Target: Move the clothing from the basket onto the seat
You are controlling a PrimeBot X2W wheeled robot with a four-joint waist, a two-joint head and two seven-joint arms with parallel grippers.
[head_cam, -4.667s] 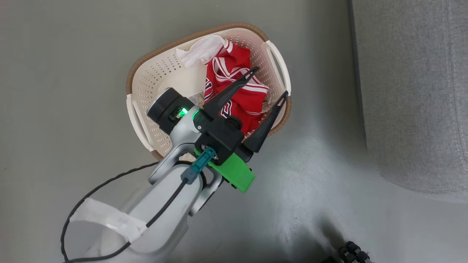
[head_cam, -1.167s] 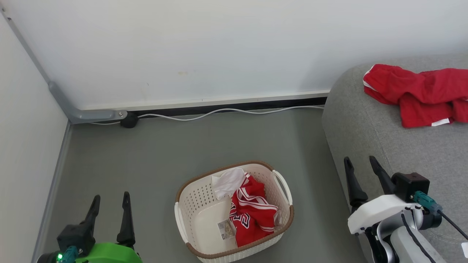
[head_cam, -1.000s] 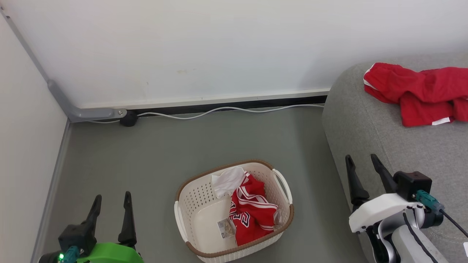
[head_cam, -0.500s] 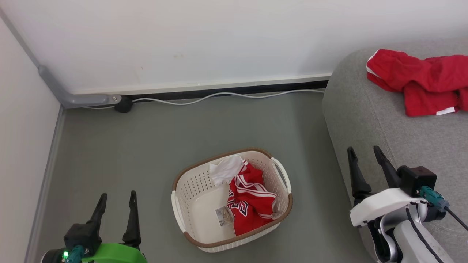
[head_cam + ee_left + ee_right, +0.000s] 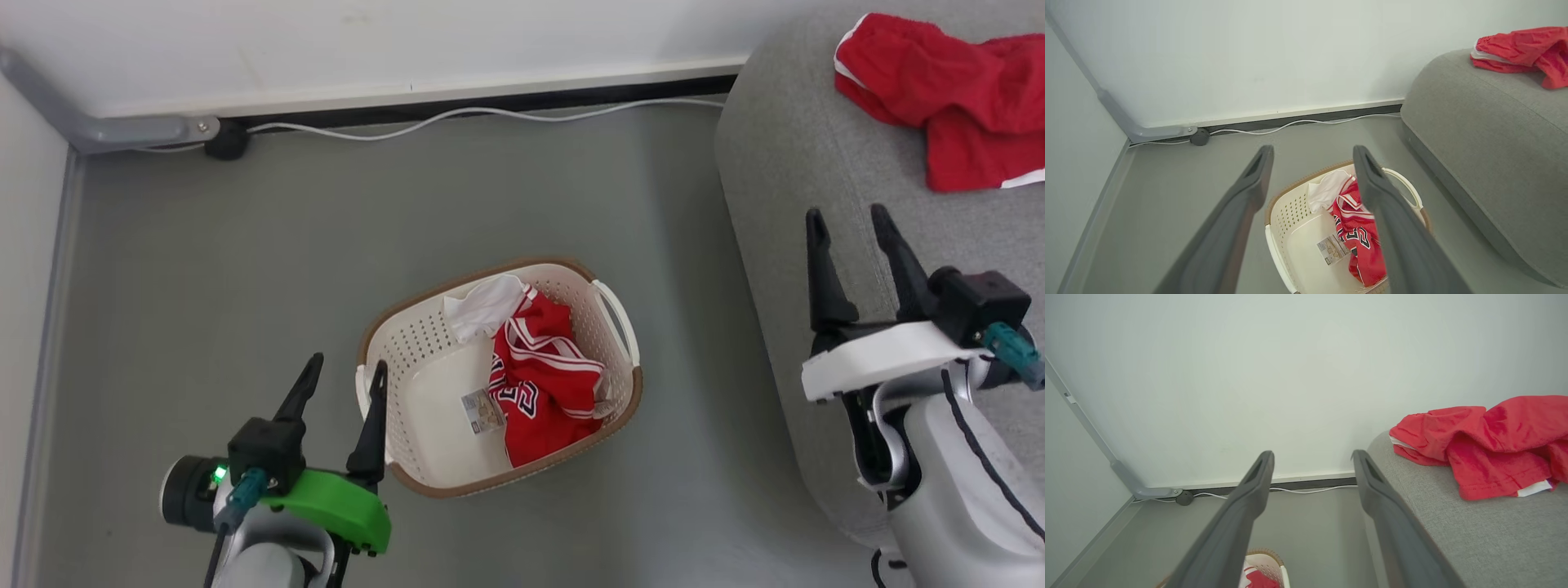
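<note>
In basket, jersey lies R of L end effector, apart.

- White cable along wall base, well ahead of left claw.
- Grey conduit ahead-left, black plug at its end.
- Grey floor beneath.

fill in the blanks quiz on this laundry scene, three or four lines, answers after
The jersey lies in the basket, which stands on the ____.
The left gripper and the right gripper both have their jaws ____.
The garment lying on the sofa is coloured ____.
The woven-look rim of the basket is ____.
Missing words: floor; open; red; brown.
</note>
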